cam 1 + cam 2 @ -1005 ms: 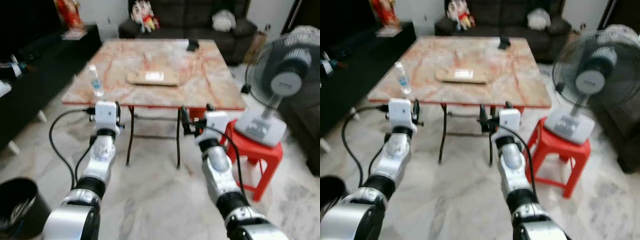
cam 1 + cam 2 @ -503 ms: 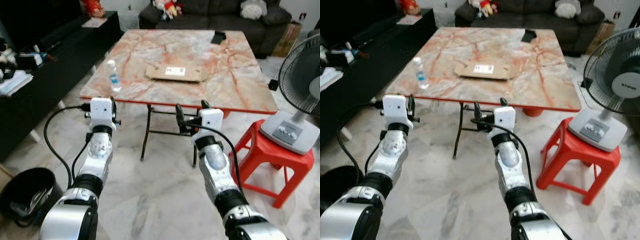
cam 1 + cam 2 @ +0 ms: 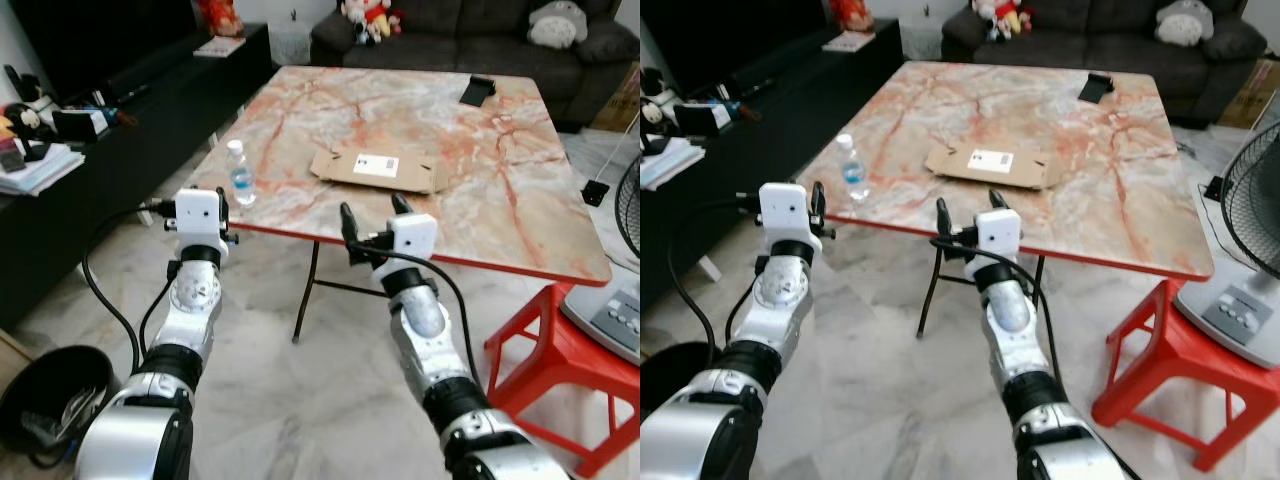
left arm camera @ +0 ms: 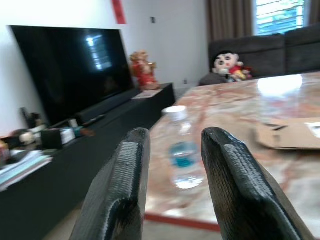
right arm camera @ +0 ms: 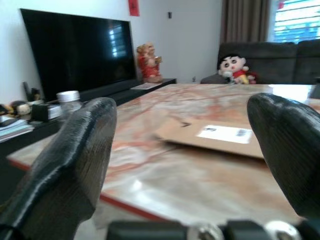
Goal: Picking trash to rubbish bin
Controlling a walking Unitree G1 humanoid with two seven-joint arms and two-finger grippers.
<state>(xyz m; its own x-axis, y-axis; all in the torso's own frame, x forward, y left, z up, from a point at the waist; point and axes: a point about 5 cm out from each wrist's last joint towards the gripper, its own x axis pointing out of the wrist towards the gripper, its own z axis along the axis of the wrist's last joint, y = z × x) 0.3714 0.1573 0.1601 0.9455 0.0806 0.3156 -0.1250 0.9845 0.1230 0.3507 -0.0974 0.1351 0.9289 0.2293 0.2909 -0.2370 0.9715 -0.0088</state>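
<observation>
Fingers: right gripper [image 3: 372, 222] spread wide, left gripper [image 4: 172, 187] slightly parted, both empty, short of table [image 3: 520, 190]. Water bottle [image 3: 240, 174] at left gripper's 12 o'clock; flattened cardboard [image 3: 378, 170] mid-table.

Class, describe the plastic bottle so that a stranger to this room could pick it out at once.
Find the marble-patterned table with the red edge. The bottle stands upright near its front corner on the robot's left, before the left gripper. It is clear, white-capped and blue-labelled, unlike the flat cardboard lying mid-table.

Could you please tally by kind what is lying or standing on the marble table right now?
Plastic water bottle: 1
Flattened cardboard box: 1
Small black object near the far edge: 1
Total: 3
</observation>
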